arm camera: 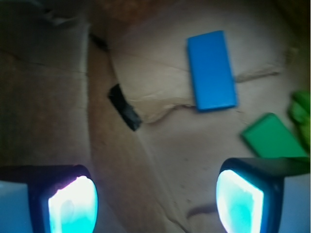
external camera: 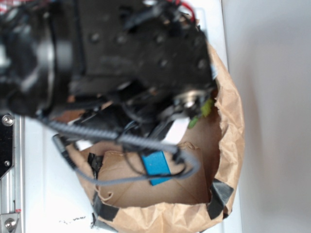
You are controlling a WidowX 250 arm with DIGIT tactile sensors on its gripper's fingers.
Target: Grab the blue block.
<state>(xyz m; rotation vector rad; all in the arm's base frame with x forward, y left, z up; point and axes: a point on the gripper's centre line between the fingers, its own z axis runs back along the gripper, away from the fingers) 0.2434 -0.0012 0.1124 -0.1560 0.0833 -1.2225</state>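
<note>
Setting: brown paper floor (arm camera: 160, 145) of a taped box.
Gripper (arm camera: 155, 201): jaws spread wide, empty, touching nothing.
Blue block (arm camera: 211, 70): flat, upper right of wrist view, apart from green block (arm camera: 272, 138).

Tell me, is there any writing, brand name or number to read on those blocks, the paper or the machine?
None can be read in either view.
blue block: plain faces, no print.
green block: plain, no print.
brown paper: no lettering shows.
tool: only glowing pads, no label.
Arm body: too blurred to tell.
</note>
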